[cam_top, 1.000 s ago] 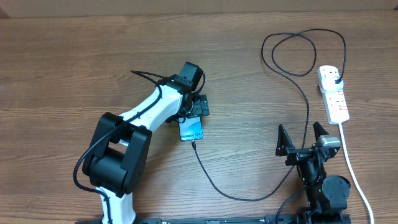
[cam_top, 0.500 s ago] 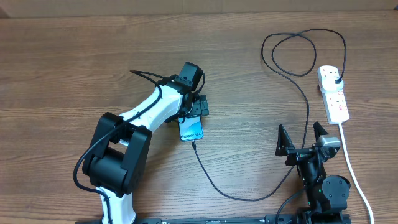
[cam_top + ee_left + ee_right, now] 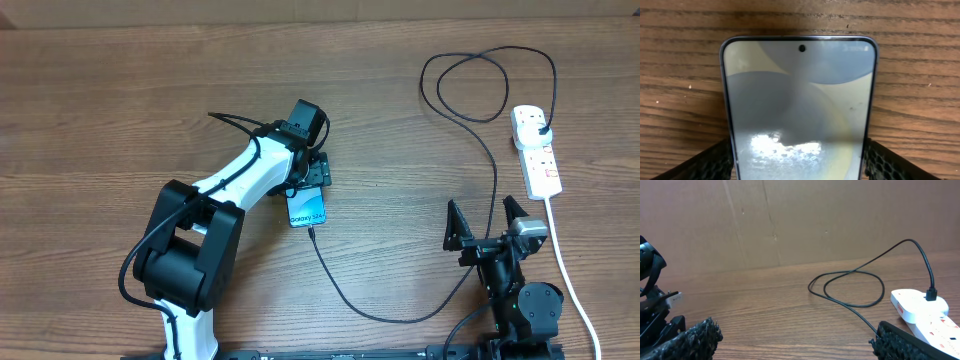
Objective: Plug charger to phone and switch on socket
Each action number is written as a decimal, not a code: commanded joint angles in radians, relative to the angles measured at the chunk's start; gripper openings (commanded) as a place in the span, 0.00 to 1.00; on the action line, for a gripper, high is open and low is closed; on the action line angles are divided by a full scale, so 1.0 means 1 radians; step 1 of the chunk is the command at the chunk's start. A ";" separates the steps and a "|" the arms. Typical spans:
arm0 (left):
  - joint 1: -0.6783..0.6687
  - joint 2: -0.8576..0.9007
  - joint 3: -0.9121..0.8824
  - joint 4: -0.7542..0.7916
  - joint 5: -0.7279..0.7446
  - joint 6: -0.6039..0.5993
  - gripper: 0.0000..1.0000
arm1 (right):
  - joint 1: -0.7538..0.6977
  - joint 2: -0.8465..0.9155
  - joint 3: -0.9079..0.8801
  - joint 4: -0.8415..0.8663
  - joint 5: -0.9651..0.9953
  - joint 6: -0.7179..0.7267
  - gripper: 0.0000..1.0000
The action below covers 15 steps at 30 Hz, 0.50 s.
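The phone [image 3: 308, 208] lies flat on the wooden table with its light blue screen lit. It fills the left wrist view [image 3: 800, 90]. My left gripper [image 3: 318, 176] straddles the phone's far end, and its two fingers [image 3: 797, 162] are beside the phone's long edges. The black charger cable [image 3: 345, 290] runs from the phone's near end, where its tip sits against the edge, across the table to the black plug [image 3: 541, 128] seated in the white socket strip [image 3: 538, 160]. My right gripper [image 3: 485, 235] is open and empty, left of the strip [image 3: 920, 307]; its fingers frame the right wrist view [image 3: 797, 347].
The cable forms a loop [image 3: 480, 85] at the back right, also seen in the right wrist view [image 3: 850, 287]. The strip's thick white cord [image 3: 570, 275] runs to the front edge beside the right arm. A cardboard wall [image 3: 790, 220] stands behind the table.
The left gripper's fingers have drawn in slightly toward the phone. The right arm, cable and strip have not moved.
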 commanded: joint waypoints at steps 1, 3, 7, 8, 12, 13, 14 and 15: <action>0.000 0.057 -0.033 -0.001 0.011 -0.005 0.82 | 0.005 -0.008 -0.010 0.003 -0.005 -0.001 1.00; 0.000 0.057 -0.033 -0.001 0.011 -0.005 0.80 | 0.005 -0.008 -0.010 0.003 -0.005 -0.001 1.00; 0.000 0.057 -0.033 0.000 0.011 -0.005 0.80 | 0.005 -0.008 -0.010 0.003 -0.005 -0.001 1.00; 0.000 0.057 -0.033 0.000 0.011 -0.005 0.81 | 0.005 -0.008 -0.010 0.003 -0.005 -0.001 1.00; 0.000 0.057 -0.033 0.002 0.012 -0.005 0.84 | 0.005 -0.008 -0.010 0.003 -0.005 -0.001 1.00; 0.000 0.057 -0.033 0.002 0.012 -0.005 0.84 | 0.005 -0.008 -0.010 0.003 -0.005 -0.001 1.00; 0.000 0.057 -0.033 0.002 0.012 -0.005 0.84 | 0.005 -0.008 -0.010 0.003 -0.005 -0.001 1.00; 0.000 0.057 -0.033 0.002 0.012 -0.005 0.84 | 0.005 -0.008 -0.010 0.003 -0.005 -0.001 1.00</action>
